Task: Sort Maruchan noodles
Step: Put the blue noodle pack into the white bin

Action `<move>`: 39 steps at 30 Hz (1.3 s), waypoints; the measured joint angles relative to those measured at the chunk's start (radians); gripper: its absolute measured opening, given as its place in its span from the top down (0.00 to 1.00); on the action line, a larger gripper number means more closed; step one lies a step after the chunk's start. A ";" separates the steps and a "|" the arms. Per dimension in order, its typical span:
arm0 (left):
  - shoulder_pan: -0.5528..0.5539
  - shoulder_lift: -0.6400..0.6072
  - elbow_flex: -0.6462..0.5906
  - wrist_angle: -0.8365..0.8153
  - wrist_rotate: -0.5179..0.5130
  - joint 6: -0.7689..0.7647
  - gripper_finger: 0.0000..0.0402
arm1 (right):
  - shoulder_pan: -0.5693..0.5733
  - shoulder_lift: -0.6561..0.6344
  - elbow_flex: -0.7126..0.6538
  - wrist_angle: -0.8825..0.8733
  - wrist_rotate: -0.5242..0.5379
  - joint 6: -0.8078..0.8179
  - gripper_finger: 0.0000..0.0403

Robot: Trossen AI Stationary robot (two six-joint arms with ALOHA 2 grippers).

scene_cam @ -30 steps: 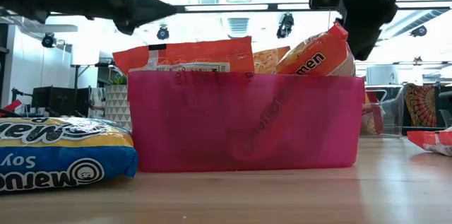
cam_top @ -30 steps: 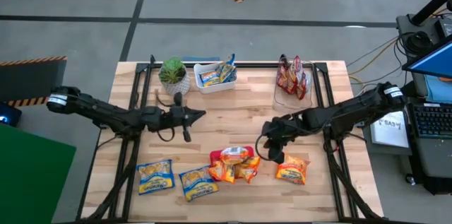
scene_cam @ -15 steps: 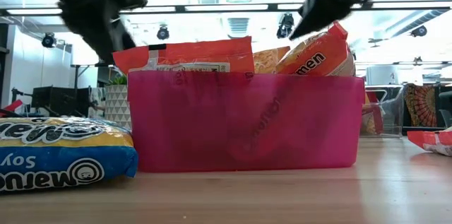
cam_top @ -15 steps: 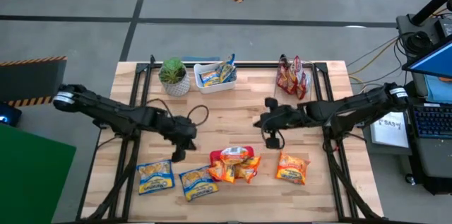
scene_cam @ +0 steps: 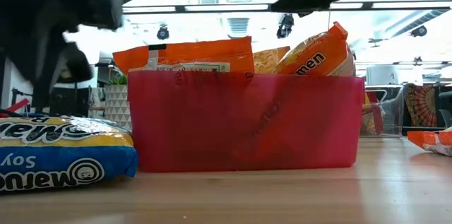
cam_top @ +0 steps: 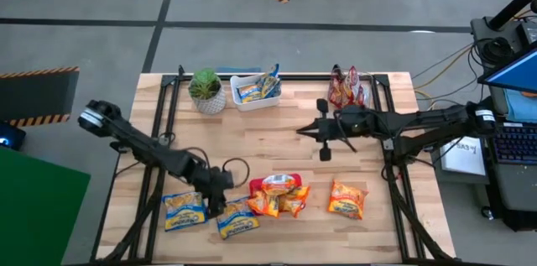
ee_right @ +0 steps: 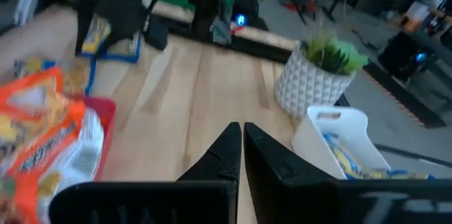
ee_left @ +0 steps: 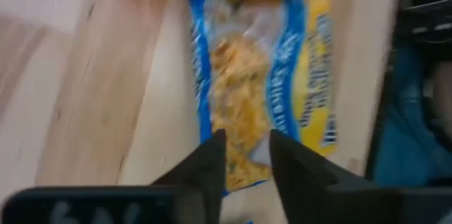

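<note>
My left gripper (cam_top: 220,203) points steeply down, open, just above a blue-and-yellow noodle packet (ee_left: 247,90) that lies flat near the table's front edge. The fingertips stand over one end of it (cam_top: 237,216). A second blue packet (cam_top: 185,210) lies to its left. A pink bin (cam_top: 254,187) at front centre holds orange packets (scene_cam: 187,54). One orange packet (cam_top: 346,199) lies flat at the front right. My right gripper (ee_right: 241,136) is shut and empty. It hangs level over the table's middle right (cam_top: 309,130), pointing left.
At the back stand a potted plant (cam_top: 205,88), a white bin (cam_top: 245,102) with blue packets and a clear bin (cam_top: 333,111) with dark red packets. Bare wood lies in the middle of the table between the two arms.
My left gripper has swung from the table's middle toward the near edge and gone down, tipping from level to steeply down over the blue packets. My right gripper has risen from above the orange packet at the front right, gone toward the far edge and turned level.
</note>
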 joint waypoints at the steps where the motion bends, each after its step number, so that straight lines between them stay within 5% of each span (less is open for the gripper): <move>1: -0.016 0.017 0.000 0.000 -0.021 -0.025 0.74 | -0.010 -0.004 -0.010 0.022 -0.013 0.004 0.98; 8: -0.085 0.141 0.052 0.010 -0.120 -0.064 0.49 | -0.046 -0.017 -0.103 0.146 -0.027 0.019 0.98; 15: -0.102 0.255 0.089 0.014 -0.141 -0.082 0.45 | -0.073 -0.008 -0.110 0.187 -0.072 0.021 0.98; 23: -0.112 0.277 0.095 0.006 -0.157 -0.081 0.56 | -0.075 0.000 -0.110 0.194 -0.080 0.044 0.98; 33: -0.114 0.269 0.092 -0.009 -0.156 -0.022 0.96 | -0.075 0.000 -0.110 0.194 -0.080 0.084 0.98; 39: -0.114 0.251 0.091 -0.052 -0.157 -0.006 0.96 | -0.074 0.000 -0.110 0.180 -0.080 0.103 0.98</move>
